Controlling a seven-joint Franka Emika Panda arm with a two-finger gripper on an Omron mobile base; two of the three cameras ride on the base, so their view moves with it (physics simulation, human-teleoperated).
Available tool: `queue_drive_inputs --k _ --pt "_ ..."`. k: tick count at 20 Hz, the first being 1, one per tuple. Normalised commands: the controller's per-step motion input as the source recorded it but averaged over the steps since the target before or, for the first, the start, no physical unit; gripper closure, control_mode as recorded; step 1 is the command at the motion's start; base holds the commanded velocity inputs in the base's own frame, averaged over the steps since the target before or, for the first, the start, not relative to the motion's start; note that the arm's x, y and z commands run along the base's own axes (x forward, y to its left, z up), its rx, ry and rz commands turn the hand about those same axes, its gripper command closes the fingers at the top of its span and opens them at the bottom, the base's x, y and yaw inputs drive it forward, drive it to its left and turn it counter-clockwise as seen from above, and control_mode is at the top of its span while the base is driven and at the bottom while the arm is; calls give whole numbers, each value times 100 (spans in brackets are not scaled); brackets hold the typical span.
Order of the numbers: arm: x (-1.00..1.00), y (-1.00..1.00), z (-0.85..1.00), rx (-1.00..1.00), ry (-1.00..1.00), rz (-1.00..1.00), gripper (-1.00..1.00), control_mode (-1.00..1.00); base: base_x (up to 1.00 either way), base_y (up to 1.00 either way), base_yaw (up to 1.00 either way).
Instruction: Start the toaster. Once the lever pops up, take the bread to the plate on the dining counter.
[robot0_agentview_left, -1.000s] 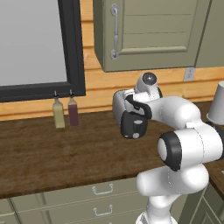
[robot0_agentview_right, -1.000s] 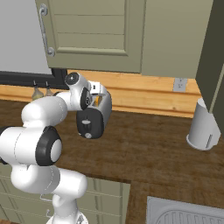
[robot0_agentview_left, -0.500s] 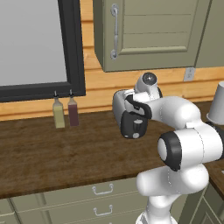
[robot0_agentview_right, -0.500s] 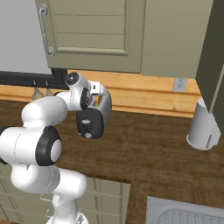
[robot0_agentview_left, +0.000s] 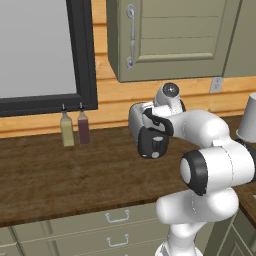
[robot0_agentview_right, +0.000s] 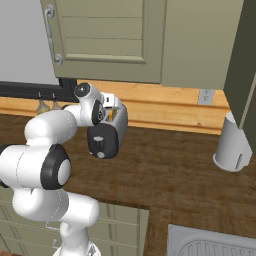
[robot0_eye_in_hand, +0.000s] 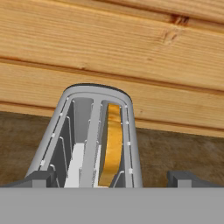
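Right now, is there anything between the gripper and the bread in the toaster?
Nothing visible stands between them. In the hand view the gripper sits just above the toaster, and the bread stands in the right slot, open from above. The finger tips straddle the toaster.

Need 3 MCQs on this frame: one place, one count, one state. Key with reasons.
1. Where does the toaster stand?
A. on the counter by the wood wall
B. in the sink
C. on a plate

2. How many bottles stand under the dark frame?
A. none
B. two
C. four

3. Where is the bread?
A. on the counter
B. held by the tool
C. in a toaster slot

1 A: both base views show it there.
2 B: left base view shows two side by side.
3 C: hand view shows the slice between slot walls.
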Motion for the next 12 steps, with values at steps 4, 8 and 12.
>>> queue_drive_inputs --k 4,8,12 --pt "0 0 0 0 0 0 -100 -100 0 0 0" --pt "0 0 0 0 0 0 -100 -100 0 0 0" --pt "0 0 0 0 0 0 -100 -100 0 0 0"
